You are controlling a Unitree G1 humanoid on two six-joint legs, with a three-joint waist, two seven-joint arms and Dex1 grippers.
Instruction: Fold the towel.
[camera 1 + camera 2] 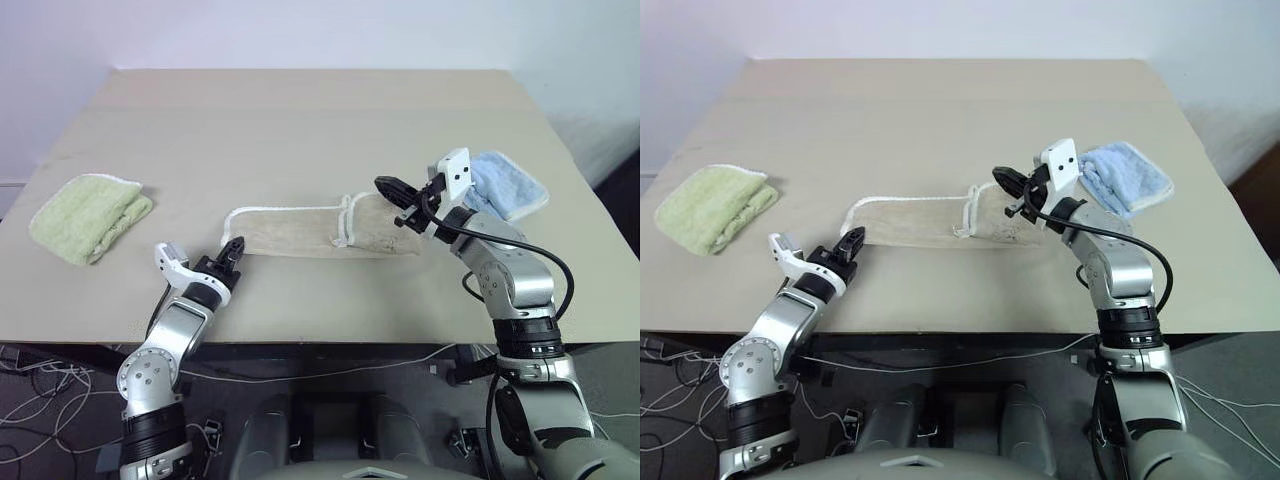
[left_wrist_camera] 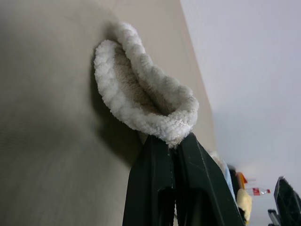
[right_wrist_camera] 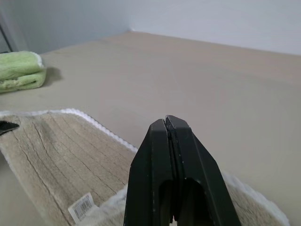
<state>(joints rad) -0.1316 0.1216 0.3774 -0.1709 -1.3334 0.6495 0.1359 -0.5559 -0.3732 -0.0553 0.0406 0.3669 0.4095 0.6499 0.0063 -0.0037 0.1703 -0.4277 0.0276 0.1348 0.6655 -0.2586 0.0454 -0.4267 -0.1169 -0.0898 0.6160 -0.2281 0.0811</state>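
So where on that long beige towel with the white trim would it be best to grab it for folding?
Probably at the two near corners, coming in low from the robot's side. The long beige towel with white trim lies flat and lengthwise across the tan table, so its thin edges offer the only pinchable parts. The left hand is shut on one end's rim, the right hand on nothing, above the other end.

A tan table [image 1: 300, 120] bears a beige towel [image 1: 300, 230], a folded green towel [image 1: 88, 215] and a blue towel [image 1: 510, 185].
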